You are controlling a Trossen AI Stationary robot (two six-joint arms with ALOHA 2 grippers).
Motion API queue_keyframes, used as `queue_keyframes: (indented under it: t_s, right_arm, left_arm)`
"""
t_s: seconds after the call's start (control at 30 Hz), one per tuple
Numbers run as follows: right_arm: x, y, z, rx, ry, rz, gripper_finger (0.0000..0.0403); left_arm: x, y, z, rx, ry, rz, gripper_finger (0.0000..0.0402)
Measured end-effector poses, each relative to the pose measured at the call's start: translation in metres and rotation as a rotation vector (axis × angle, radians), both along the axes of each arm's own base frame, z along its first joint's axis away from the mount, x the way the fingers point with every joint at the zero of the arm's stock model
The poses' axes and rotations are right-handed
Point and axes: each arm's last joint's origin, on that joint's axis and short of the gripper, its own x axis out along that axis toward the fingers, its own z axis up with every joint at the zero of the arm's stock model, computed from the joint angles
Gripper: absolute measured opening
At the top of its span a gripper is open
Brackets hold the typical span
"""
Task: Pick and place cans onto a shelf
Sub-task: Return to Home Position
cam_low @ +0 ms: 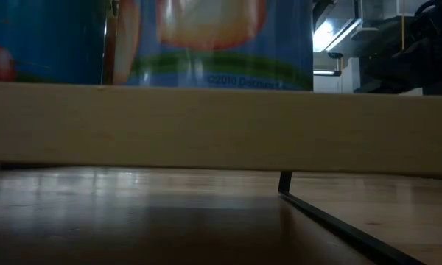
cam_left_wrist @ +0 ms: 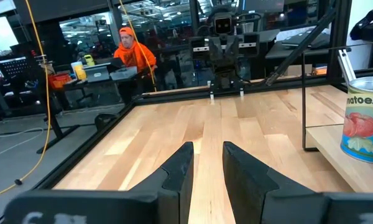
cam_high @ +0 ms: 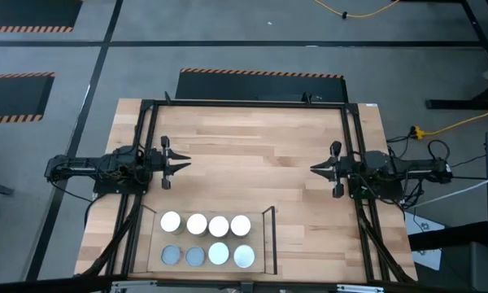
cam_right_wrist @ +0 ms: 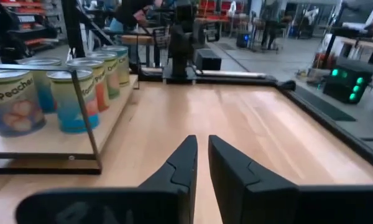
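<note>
From above, all eight cans (cam_high: 197, 224) stand on the shelf (cam_high: 268, 240), two rows of four, near one long edge of the table (cam_high: 252, 146) and nearer the left arm than the right. The left gripper (cam_high: 185, 162) and right gripper (cam_high: 313, 169) hover well apart from the shelf, facing each other across bare wood. Each has its fingers drawn in to a narrow slot with nothing held. So the loading looks done, and the risk I see lies in the parking move: a dip or a sideways swing toward the shelf could clip a black rail and shake the whole load. At table level, the shelf's board edge runs right across the frame, can labels above it, one rail foot (cam_low: 283, 182) planted on the table. It looks a light, raised platform, and one knock might slide it. On the left wrist, a tomato can (cam_left_wrist: 363, 124) sits at the shelf end farthest from this arm, likely first to topple if that rail is struck. A person (cam_left_wrist: 133, 53) in orange sits well beyond the table. On the right wrist, a peach can (cam_right_wrist: 15, 106) stands just behind the corner rail, with the same exposure on this side.
</note>
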Motion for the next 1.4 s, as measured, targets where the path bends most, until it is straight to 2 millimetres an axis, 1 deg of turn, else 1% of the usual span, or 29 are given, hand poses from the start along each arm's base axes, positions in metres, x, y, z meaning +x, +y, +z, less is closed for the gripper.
queue_keyframes:
  t_s: [0.1,0.2,0.27,0.53,1.4]
  right_arm:
    - [0.0019,-0.0034,0.0002,-0.044,-0.049,0.009,0.0046]
    - [0.0045,-0.0051,-0.0040,-0.119,-0.100,0.041,0.0046]
    - [0.0048,-0.0059,-0.0043,-0.136,-0.106,0.038,0.0046]
    - [0.0047,-0.0063,-0.0038,-0.089,-0.111,0.034,0.0046]
    - [0.0061,-0.0060,-0.0057,-0.090,-0.087,0.038,0.0046]
  left_arm:
    - [0.0000,0.0000,0.0000,0.000,0.000,0.000,0.0079]
    - [0.0000,0.0000,0.0000,0.000,0.000,0.000,0.0079]
    - [0.0000,0.0000,0.0000,0.000,0.000,0.000,0.0079]
    - [0.0000,0.0000,0.0000,0.000,0.000,0.000,0.0079]
    - [0.0000,0.0000,0.0001,0.000,-0.001,0.000,0.0079]
